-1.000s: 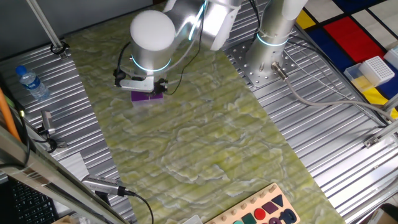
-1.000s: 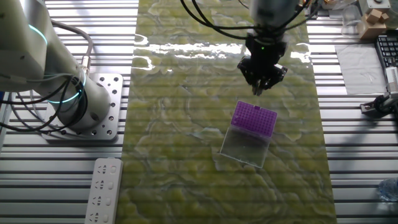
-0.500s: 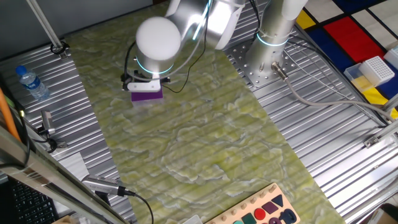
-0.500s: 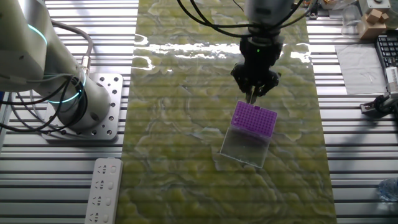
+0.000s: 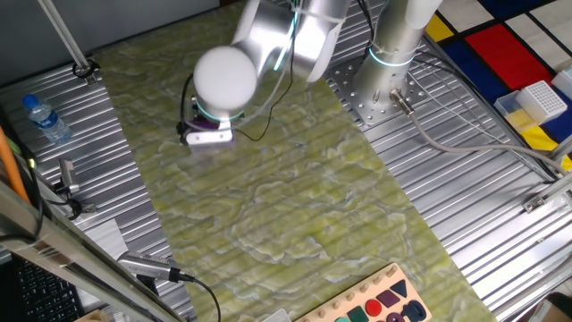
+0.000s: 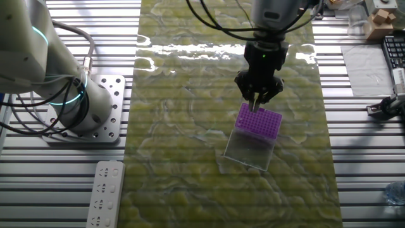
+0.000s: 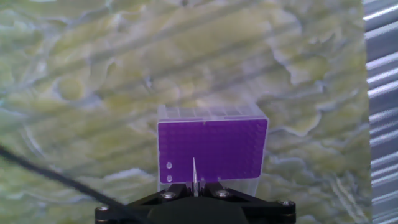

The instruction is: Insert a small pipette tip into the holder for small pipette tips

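The gripper [image 6: 258, 101] hangs over the holder for small pipette tips [image 6: 258, 121], with its jaws drawn close together on a small pipette tip [image 7: 194, 174]. In the hand view the tip [image 6: 255, 107] shows as a thin pale needle standing out from between the fingertips, its point over the purple top of the holder [image 7: 211, 151], near the holder's edge closest to the camera and a little left of the middle. Whether the point touches the purple surface or sits just above it cannot be told. Two pale round marks lie on the purple face just to the left of the tip.

The holder rests on the green marbled mat [image 6: 190, 139] that runs down the middle of the worktop. In the other fixed view it sits toward the right side of the mat, well away from both the near and far edges, with its pale translucent base showing below the purple top. In the one fixed view the arm's rounded wrist [image 5: 223, 79] covers most of the holder [image 5: 211, 137], and only a strip of purple shows beneath it, near the mat's far left corner.

A clear box with a white grid top [image 5: 534, 103] stands far off at the right edge of the worktop. A water bottle [image 5: 44, 118] stands at the left edge.
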You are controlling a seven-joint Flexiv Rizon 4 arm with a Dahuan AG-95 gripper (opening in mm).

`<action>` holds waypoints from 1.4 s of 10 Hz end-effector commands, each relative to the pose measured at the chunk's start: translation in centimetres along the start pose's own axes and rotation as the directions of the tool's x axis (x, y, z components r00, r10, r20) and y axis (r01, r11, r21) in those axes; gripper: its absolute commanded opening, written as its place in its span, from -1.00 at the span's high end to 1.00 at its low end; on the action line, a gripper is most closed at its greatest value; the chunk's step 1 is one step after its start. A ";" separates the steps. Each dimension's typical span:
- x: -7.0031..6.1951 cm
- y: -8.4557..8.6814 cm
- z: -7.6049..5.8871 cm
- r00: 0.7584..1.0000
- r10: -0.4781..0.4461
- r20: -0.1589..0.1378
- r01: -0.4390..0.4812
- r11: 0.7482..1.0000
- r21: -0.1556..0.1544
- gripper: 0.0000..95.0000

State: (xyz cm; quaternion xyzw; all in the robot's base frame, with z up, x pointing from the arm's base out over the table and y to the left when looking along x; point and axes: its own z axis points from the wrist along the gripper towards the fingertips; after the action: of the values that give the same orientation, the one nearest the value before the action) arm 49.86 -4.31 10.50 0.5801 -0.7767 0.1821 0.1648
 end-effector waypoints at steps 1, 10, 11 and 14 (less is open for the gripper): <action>0.1 0.3 0.2 0.998 -0.053 -0.033 0.053 0.999 0.003 1.00; 0.1 2.3 1.4 0.981 -0.131 -0.141 0.126 0.991 -0.047 1.00; 0.1 2.6 1.5 0.980 -0.127 -0.151 0.122 0.991 -0.047 1.00; -0.1 2.5 1.9 0.978 -0.123 -0.171 0.114 0.992 -0.059 1.00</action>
State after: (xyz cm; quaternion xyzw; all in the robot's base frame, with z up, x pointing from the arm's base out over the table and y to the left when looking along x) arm 47.36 -4.49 8.57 0.6020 -0.7283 0.2017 0.2579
